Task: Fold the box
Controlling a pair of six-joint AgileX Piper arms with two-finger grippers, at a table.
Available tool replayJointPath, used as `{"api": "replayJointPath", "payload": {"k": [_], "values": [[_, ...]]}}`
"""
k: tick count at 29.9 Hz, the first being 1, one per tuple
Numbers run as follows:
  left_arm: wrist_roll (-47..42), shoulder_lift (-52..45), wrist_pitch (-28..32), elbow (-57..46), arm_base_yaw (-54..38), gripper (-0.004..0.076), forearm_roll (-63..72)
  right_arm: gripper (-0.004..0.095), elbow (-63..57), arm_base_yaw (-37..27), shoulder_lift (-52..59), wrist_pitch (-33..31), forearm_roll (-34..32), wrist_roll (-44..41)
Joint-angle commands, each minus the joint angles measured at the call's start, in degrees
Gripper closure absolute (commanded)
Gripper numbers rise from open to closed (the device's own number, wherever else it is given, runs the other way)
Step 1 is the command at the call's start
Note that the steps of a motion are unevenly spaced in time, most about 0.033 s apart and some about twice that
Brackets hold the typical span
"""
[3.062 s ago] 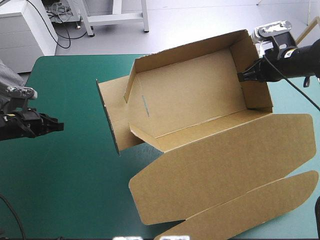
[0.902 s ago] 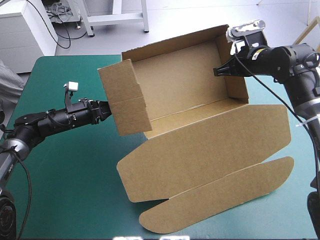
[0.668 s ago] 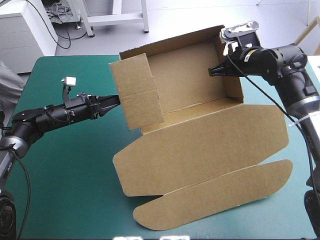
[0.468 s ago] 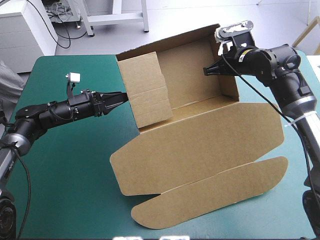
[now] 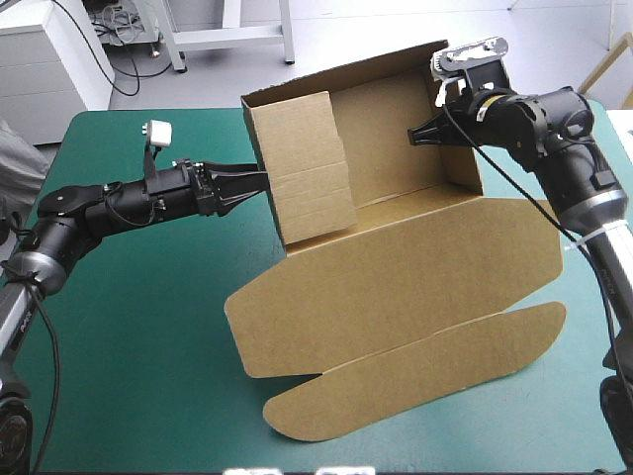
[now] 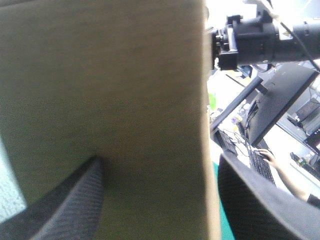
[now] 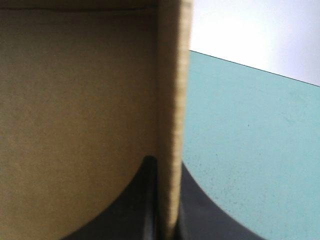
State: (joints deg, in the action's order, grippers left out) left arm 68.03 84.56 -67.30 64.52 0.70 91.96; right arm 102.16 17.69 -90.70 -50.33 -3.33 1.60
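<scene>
One teal-green table cover [image 5: 129, 327]. One brown box [image 5: 396, 287], mid-table toward the far edge, walls raised, lid spread flat on the near side. The right gripper [image 5: 420, 136] is clamped on the right end wall. The left gripper [image 5: 252, 183] has its fingers apart, astride the left end wall's edge.

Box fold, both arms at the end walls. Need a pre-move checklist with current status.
1. Grip, right claw on the box's right end wall: ok, shut on the board.
2. Grip, left claw on the left end wall: not ok, fingers apart, not closed on the board.
3. Both end walls raised: ok.
4. Tuck of the left end wall: cannot tell.
5. Clearance, lid flat on the teal-green cover, free of both arms: ok.
</scene>
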Motion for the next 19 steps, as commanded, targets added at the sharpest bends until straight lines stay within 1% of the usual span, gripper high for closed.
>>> {"api": "replayJointPath", "payload": {"k": [1, 5, 8, 10, 13, 16, 19], "values": [[-0.5, -2.1, -7.3, 2.7, 2.4, 0.0258, 5.0, 0.0919, 1.6, 0.5, 2.2, 4.7, 2.4, -0.4], [-0.8, -2.1, -7.1, 3.1, 3.4, 0.0258, 4.7, 0.0919, 1.6, 0.5, 2.2, 5.0, 2.3, -0.6], [-2.7, -2.1, -3.8, 3.5, 3.9, 0.0258, 4.3, 0.0919, 1.6, 0.5, 2.1, 5.2, 2.3, -1.1], [-5.6, -2.1, -0.3, 5.2, 4.7, 0.0258, 0.9, 0.0919, 1.6, 0.5, 2.0, 5.5, 2.0, -1.6], [-13.1, -2.1, 7.3, 10.0, 7.8, 0.0258, -10.2, 0.0917, 1.6, 0.5, 1.8, 5.7, 1.7, -1.6], [-22.4, -2.0, 15.4, 16.8, 11.8, 0.0258, -23.9, 0.0918, 1.6, 0.5, 1.7, 6.4, 0.7, -2.4], [-35.2, -2.0, 21.1, 23.3, 15.8, 0.0258, -39.6, 0.0916, 1.6, 0.5, 1.7, 7.1, -1.3, -4.7]]}}
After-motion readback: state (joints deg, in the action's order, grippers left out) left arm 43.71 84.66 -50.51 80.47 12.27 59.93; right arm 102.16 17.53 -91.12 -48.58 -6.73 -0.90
